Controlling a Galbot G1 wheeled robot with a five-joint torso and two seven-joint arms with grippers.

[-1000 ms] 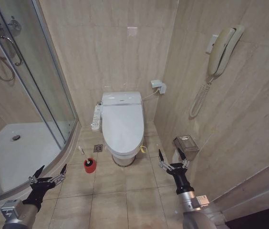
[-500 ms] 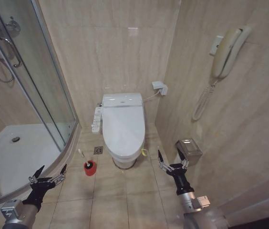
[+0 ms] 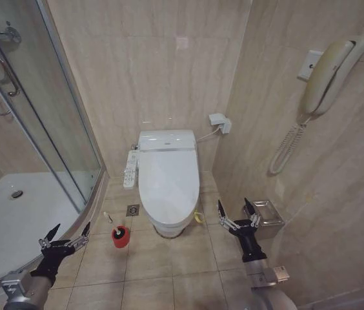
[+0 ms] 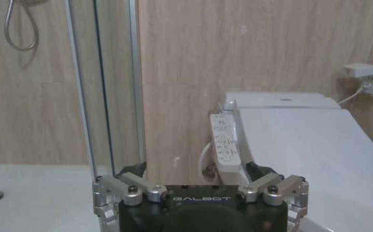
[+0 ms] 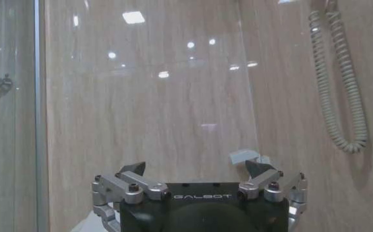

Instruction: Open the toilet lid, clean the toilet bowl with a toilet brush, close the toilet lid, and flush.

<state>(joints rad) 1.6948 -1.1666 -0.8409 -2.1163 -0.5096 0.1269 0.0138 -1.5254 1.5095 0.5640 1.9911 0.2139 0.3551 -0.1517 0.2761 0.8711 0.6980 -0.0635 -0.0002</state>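
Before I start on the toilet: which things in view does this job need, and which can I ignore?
Needed:
toilet lid, down
toilet brush in red holder, on the floor left of the toilet
left claw and right claw, both open, empty

Ignore:
wall phone
shower enclosure
control panel
floor drain

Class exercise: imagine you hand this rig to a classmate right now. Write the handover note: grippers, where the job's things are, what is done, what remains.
Left gripper: open, holding nothing, low near the shower tray.
Right gripper: open, holding nothing, near the right wall.
Toilet lid: closed, yellow-green strap low on the right side of the toilet base.
Toilet brush: in its red holder on the floor, left of the toilet.
Done: nothing visible.
Left: open lid, brush bowl, close lid, flush.
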